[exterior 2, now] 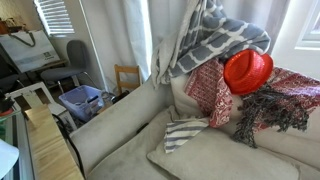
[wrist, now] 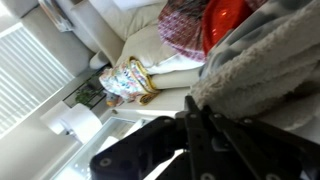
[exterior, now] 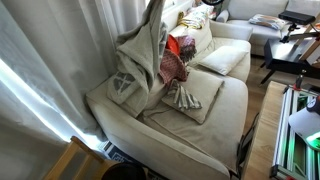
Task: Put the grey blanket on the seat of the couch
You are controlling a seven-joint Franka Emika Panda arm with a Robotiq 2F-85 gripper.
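Note:
The grey patterned blanket (exterior: pixel 143 55) hangs lifted above the couch's armrest end, and its top runs out of the frame. It also shows in an exterior view (exterior 2: pixel 212 35), draped high over the backrest. In the wrist view my black gripper (wrist: pixel 200 122) is shut on the fuzzy grey blanket (wrist: pixel 262 70). The gripper itself is hidden in both exterior views. The cream couch seat (exterior: pixel 215 125) lies below, with a flat cushion (exterior: pixel 190 100) on it. The seat also shows in an exterior view (exterior 2: pixel 210 158).
A red hat (exterior 2: pixel 247 70) and a red patterned throw with a dark fringe (exterior 2: pixel 272 105) lie against the backrest. A striped cloth (exterior 2: pixel 182 132) lies on the seat. White curtains (exterior: pixel 40 60) hang behind the couch. A blue basket (exterior 2: pixel 82 100) and a wooden chair (exterior 2: pixel 128 78) stand beside the couch.

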